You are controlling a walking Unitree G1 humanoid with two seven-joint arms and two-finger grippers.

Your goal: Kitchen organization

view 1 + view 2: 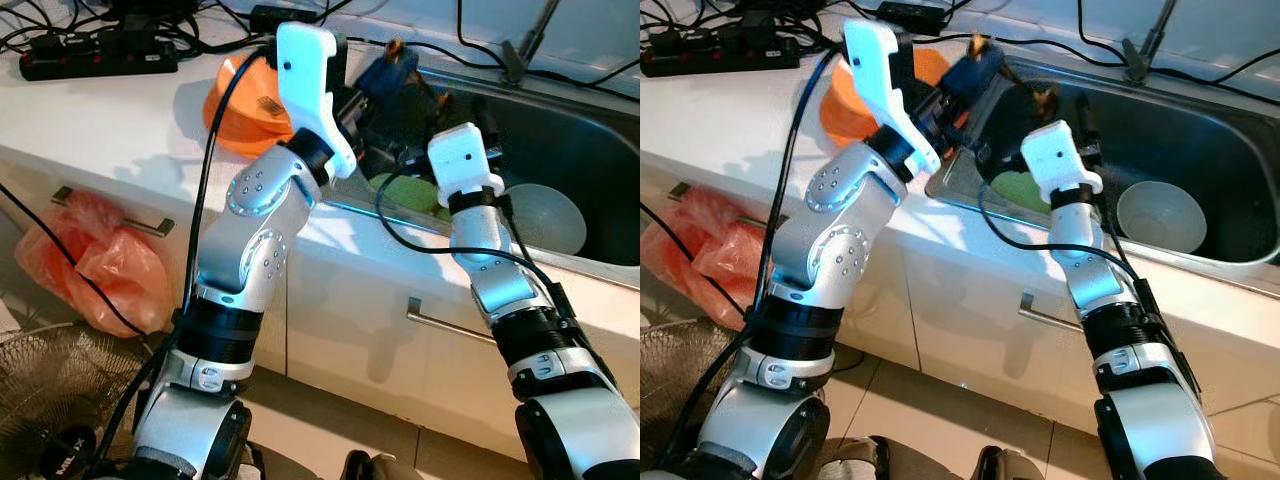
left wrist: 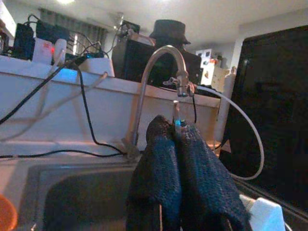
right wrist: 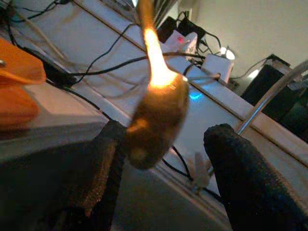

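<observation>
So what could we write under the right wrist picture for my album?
Right gripper over the sink, fingers apart, a brown wooden spoon between them, faucet and cables behind.

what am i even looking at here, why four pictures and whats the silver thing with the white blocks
It is a humanoid robot standing at a kitchen counter. The silver parts are its two arms; the white blocks are its wrists, and each ends in a grasping tool with two black fingers.

The two wide pictures come from a camera on its head, looking down at nearly the same scene. The other two come from cameras on its wrists, looking along the fingers.

The left tool is over the sink, its fingers pressed together around something thin that I cannot identify. The right tool is also over the sink; a wooden spoon rests against one finger while the other stands apart.

An orange bowl and a power strip sit on the counter. A pale bowl and something green lie in the sink.
</observation>
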